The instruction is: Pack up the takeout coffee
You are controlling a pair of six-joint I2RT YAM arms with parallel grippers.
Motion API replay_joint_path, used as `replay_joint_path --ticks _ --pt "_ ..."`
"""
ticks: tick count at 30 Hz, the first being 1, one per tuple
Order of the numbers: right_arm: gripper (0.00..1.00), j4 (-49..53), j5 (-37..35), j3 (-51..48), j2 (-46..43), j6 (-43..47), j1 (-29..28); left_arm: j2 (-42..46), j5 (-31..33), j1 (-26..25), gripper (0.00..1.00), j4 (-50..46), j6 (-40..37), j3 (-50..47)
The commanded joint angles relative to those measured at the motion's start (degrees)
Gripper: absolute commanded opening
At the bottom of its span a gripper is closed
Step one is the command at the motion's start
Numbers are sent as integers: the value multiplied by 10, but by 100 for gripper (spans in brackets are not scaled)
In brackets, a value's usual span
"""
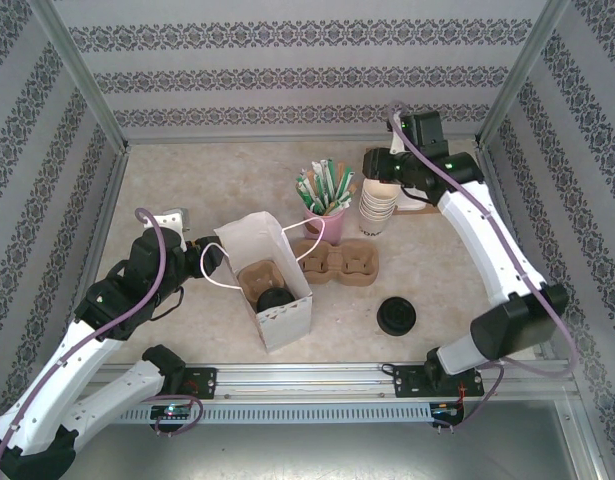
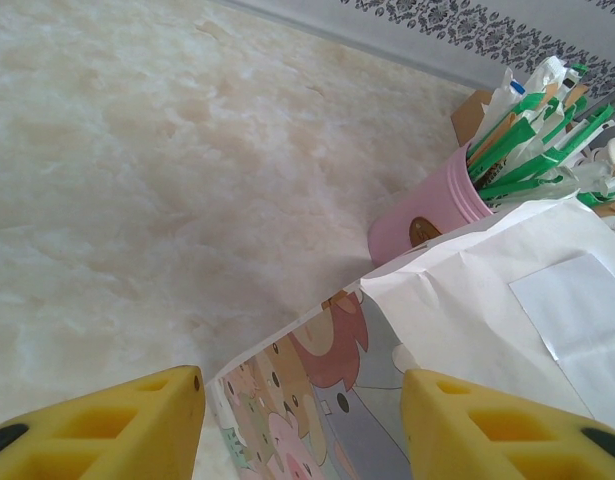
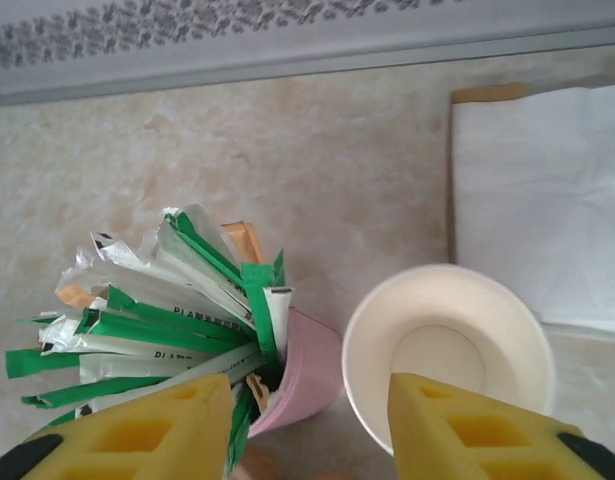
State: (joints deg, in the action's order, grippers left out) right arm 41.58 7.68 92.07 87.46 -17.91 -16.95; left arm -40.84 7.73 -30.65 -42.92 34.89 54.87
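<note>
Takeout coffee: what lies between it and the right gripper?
In the top view, the pink cup of sachets and the cardboard carrier beside the paper bag lie between the right gripper and the takeout coffee in the bag.

Far left: the surface (image 1: pixel 217 175) lies bare to the back wall, a wide way in.
Middle: the white bag (image 1: pixel 287 320) stands upright, mouth open upward; its left wall sits between the spread fingers of the left gripper (image 2: pixel 302 420).
Inside the bag: a cup tray (image 1: pixel 255 280) and the takeout coffee (image 1: pixel 275 298) fill the bottom.
Behind the bag: a cardboard carrier (image 1: pixel 342 262), a pink cup of sachets (image 1: pixel 325 225) and the stack of cream cups (image 1: pixel 379 208) crowd together; a slim gap between the last two lies below the part-open right gripper (image 3: pixel 307 420).
Near right: a black lid (image 1: pixel 396 316) lies alone, bare surface around it.
</note>
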Motion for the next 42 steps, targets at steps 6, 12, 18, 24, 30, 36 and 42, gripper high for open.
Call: replay_joint_path --ticks 6,12,18,24,30,36,42 --pt "37 -9 115 117 114 140 -4 -2 -3 2 54 -11 -17 17" --pt "32 32 166 209 195 212 -8 -5 -7 2 53 -16 -23 23" --pt "31 64 181 244 226 259 -11 -9 -9 2 51 -16 -25 23" --pt "29 65 198 246 242 259 -18 -15 -14 2 50 -16 -22 25" --pt "27 96 168 285 278 264 -26 -21 -15 2 50 -17 -22 29" --pt "28 87 135 277 273 265 -25 -21 -13 2 50 -17 -20 29" --pt "29 65 127 263 264 259 -22 -21 -13 2 50 -19 -19 34"
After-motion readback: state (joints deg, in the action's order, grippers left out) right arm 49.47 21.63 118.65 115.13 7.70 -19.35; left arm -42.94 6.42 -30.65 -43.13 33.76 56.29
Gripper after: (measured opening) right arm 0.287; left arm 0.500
